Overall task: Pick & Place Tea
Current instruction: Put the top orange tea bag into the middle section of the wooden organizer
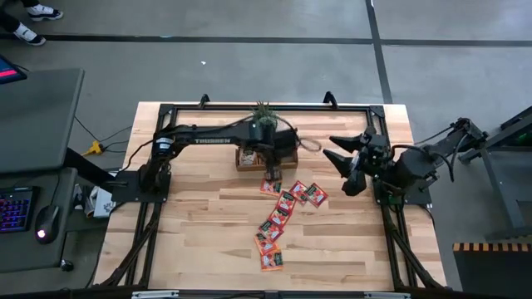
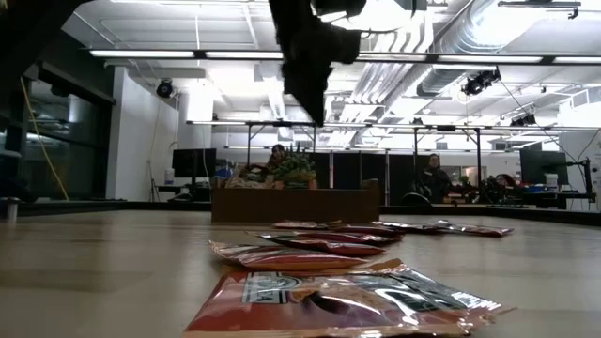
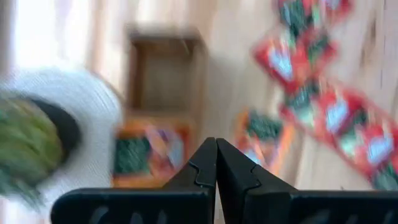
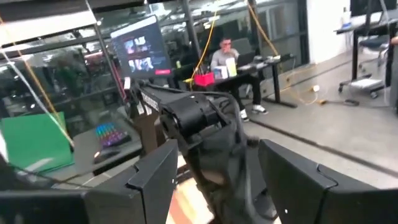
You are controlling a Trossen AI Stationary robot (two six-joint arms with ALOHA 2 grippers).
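Just beyond the left hand [image 3: 216, 163], its fingers pressed together empty, tea sachets [image 1: 283, 213] trail across open tabletop [image 1: 199, 224]; the right hand [image 1: 349, 162] waits wide apart.

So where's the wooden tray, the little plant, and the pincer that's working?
Wooden tray [image 1: 247, 159]: high view, its front edge left of the arm.
Plant [image 1: 264, 115]: high view, its green leaves.
Left pincer [image 3: 216, 163]: left wrist view, where its two closed fingertips meet, above the tea sachets [image 3: 329, 118].

Bright ceiling strips [image 2: 282, 53] light everything evenly, glaring white overhead in the low view, where the nearest sachet [image 2: 343, 300] sits soft and unfocused, and the left wrist view smears tea [image 3: 336, 118] and tray [image 3: 163, 106] with blur.
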